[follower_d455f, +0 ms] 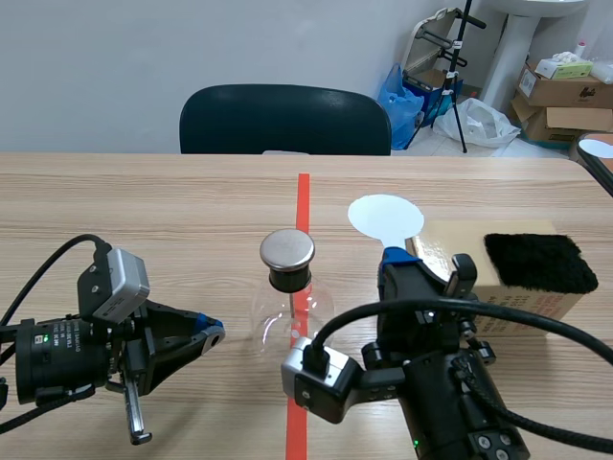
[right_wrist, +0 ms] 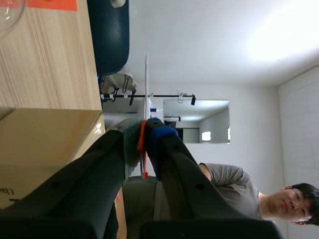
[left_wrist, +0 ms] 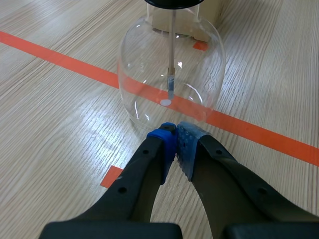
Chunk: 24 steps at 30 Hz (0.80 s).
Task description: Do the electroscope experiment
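The electroscope, a clear glass flask (follower_d455f: pixel 287 316) with a black stopper and a round metal cap (follower_d455f: pixel 287 249), stands on the red tape line at mid-table. In the left wrist view the flask (left_wrist: pixel 169 74) is just ahead of my fingertips, with its thin rod and foil hanging inside. My left gripper (follower_d455f: pixel 213 333) (left_wrist: pixel 175 130) lies low to the flask's left, shut on nothing. My right gripper (follower_d455f: pixel 395 257) (right_wrist: pixel 144 130) is tilted up to the flask's right, shut on the orange stem of a white round paddle (follower_d455f: pixel 385 217), which shows edge-on (right_wrist: pixel 146 79) in the right wrist view.
A cardboard box (follower_d455f: pixel 508 302) (right_wrist: pixel 45 144) lies to the right with a black furry cloth (follower_d455f: pixel 539 262) on top. A dark chair (follower_d455f: pixel 284 120) stands behind the table's far edge. Boxes and bags are stacked at the back right. A person shows behind the right gripper in its wrist view.
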Available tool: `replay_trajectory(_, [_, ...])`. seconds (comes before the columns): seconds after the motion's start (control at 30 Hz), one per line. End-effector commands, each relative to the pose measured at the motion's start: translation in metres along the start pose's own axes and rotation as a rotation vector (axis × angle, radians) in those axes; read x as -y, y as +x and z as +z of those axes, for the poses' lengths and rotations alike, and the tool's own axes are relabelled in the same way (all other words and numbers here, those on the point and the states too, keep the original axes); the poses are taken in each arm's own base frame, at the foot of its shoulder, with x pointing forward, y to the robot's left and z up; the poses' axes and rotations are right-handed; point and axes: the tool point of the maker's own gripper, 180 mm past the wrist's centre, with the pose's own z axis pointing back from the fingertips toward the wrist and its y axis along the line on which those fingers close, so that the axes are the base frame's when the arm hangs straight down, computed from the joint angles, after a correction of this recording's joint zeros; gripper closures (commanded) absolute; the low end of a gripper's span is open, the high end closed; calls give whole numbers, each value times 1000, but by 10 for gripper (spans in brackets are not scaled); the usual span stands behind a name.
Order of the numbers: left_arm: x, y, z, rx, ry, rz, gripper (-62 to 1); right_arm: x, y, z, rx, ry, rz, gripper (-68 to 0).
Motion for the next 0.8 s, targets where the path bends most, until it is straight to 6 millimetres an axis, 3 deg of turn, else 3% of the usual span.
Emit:
replay_trajectory(0.0, [-3,14,-6,49,4,-5,-34,8,-2,-4,1,-30,5,-11])
replay_trajectory(0.77, [-2,14,-8,47,4,-2,-34,11,-1,-4,8,-47,-1,-10])
